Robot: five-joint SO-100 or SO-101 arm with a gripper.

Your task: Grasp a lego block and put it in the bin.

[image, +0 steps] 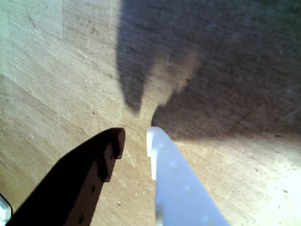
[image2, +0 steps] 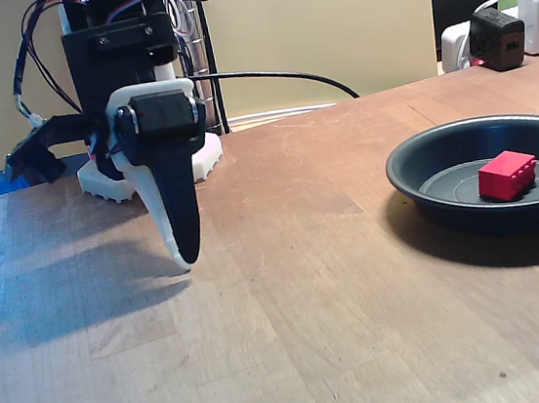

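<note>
A: Start with the big stuff. The wooden bench runs wall to wall, and the arm stands at its far left in the fixed view, folded over so the pincer points straight down near the boards.

B: From the wrist view the pincer has a narrow gap, black finger on one side, white finger on the other, and nothing but bare wood between them. It holds nothing.

A: Then the bin, that dark round dish over on the right, well apart from the arm.

B: And the lego block is lying inside it, red, on the flat bottom. I'd say the job looks done, or near enough.

A: So what's left to do well?

B: To my eye, just a tidy retreat. The tips look close to the bench, so I'd raise them first and only then swing, so they don't scrape the wood. Keep clear of the bin rim too; a knock could slide the dish along the bench.

A: And the smaller bits behind?

B: The black cable trailing off the arm, and the chargers at the back right. Neither looks to be in the way.
</note>
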